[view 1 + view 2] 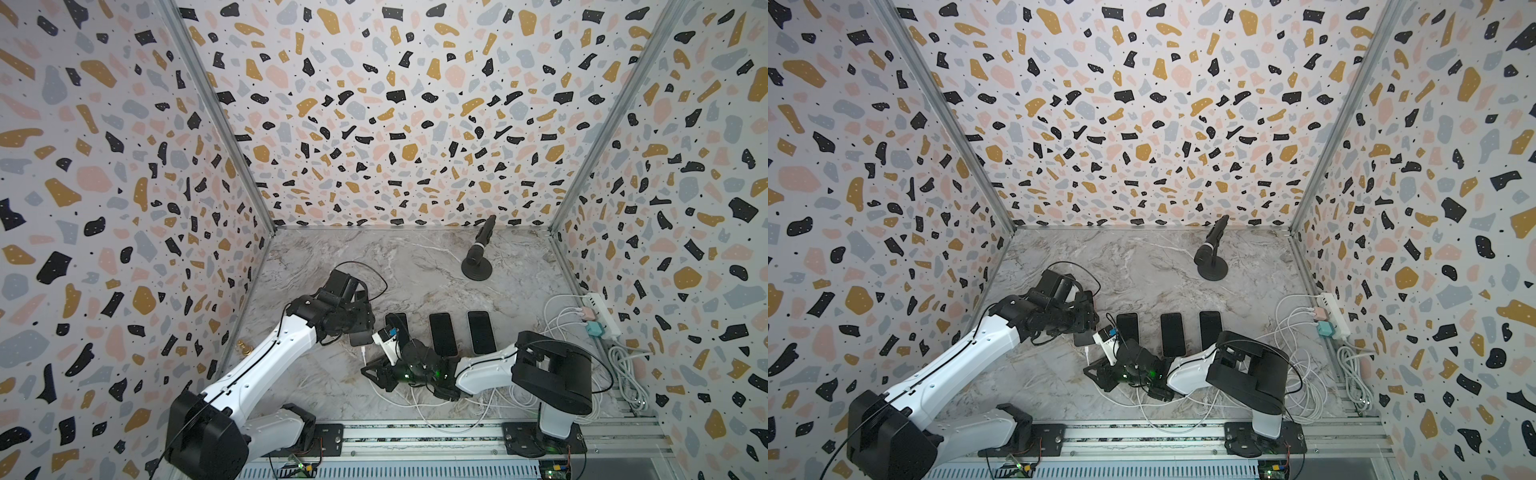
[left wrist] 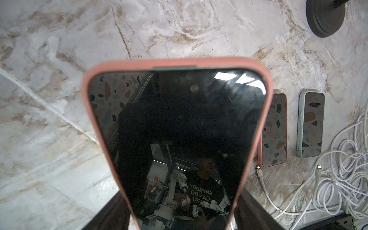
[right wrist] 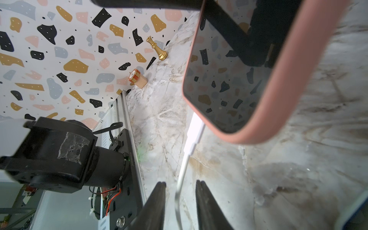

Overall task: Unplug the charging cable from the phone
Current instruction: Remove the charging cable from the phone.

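Left gripper [image 2: 181,215]: squeezes the pink phone [image 2: 179,123], up off the table [image 2: 59,99].
Cable [image 3: 183,167]: hangs from the phone's bottom edge.
Right gripper [image 3: 180,185]: jaws apart around the cable, not touching.
Room: bare table underneath; other phones [image 1: 442,334] lie beside.

Phones, four: one pink-cased phone [image 2: 179,119] held up; three flat in a row toward its 3 o'clock: near phone [image 1: 397,326], middle phone [image 1: 442,334], far phone [image 1: 481,331]. Arms, two: left arm [image 1: 266,361], right arm [image 1: 486,370]. Microphone [image 1: 478,253], one, at 1 o'clock on the table [image 1: 415,270]. Power strip [image 1: 602,307], one, at 3 o'clock, bearing two chargers: pink charger [image 1: 588,312], teal charger [image 1: 595,329]. Chess piece [image 3: 157,48], one. Wooden block [image 3: 140,81], one. White cables [image 2: 259,172]: tangled, number cannot be told.
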